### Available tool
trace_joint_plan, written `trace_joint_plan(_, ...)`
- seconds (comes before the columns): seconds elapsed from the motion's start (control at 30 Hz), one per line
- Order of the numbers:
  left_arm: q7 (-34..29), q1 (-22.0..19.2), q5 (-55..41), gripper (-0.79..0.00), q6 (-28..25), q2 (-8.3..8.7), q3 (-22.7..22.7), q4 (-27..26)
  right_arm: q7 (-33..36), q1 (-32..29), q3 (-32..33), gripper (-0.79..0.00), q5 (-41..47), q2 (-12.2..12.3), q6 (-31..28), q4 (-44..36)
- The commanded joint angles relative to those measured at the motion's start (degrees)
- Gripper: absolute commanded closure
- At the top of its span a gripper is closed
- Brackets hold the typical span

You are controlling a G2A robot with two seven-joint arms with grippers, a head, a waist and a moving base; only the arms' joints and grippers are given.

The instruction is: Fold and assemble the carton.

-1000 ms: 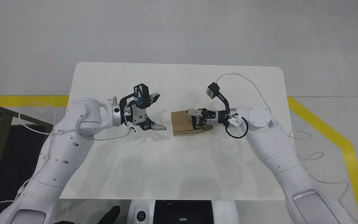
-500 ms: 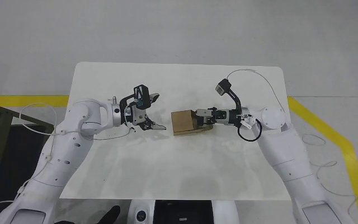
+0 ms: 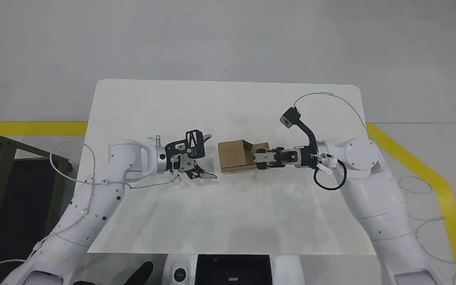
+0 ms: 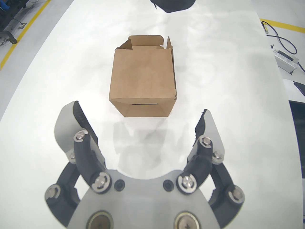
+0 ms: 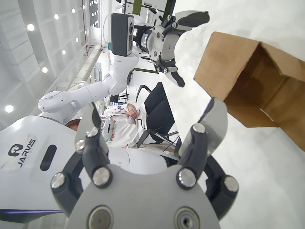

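Top view: a brown cardboard carton (image 3: 234,154) lay on its side near the middle of a white desk (image 3: 285,214), between the two arms. It was partly assembled, its four walls forming a squared tube.

Left wrist view: the carton (image 4: 143,77) turned its closed end toward the left pincer (image 4: 140,110). That end showed a thin dark slit across its face. At the far end, loose flaps stood out from the open mouth. The left pincer was spread wide and held nothing. Its fingers (image 4: 78,120) sat well above the desk, near the closed end but apart from it.

Right wrist view: the carton (image 5: 226,55) showed its open mouth and hollow interior. The right pincer (image 5: 153,103) was also opened wide and gripped nothing. One of its fingers (image 5: 214,115) appeared just beside the lower edge of the mouth; it did not touch the cardboard. Beyond the carton, the left pincer (image 5: 190,48) appeared with its jaws parted.

In the top view the right pincer (image 3: 258,157) hovered above the carton's open end, and the left pincer (image 3: 206,154) faced the opposite end.
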Motion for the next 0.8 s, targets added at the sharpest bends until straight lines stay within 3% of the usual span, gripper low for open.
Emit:
trace_joint_plan(0.0, 1.31, -0.42, 0.87, -0.785, 0.55, -0.31, 1.12, 1.17, -0.11, -0.23, 0.24, 0.000, -1.67, 0.27, 0.56, -0.68)
trace_joint_plan(0.4, 2.92, -2.80, -2.06, -0.785, 3.07, -2.11, 5.14, 4.91, -0.61, -0.43, 0.48, 0.000, -2.26, 0.43, 1.23, -1.19)
trace_joint_plan(0.63, 2.36, -3.60, -2.63, -0.785, 3.92, -2.81, 6.52, 6.28, 0.31, -3.25, 0.91, 0.000, -9.16, 1.74, 11.62, -1.02)
trace_joint_plan(0.77, 2.32, -4.10, -2.87, -0.785, 4.32, -3.19, 7.17, 6.67, -1.05, -4.41, 1.37, 0.000, -9.49, 2.11, 12.95, -0.59)
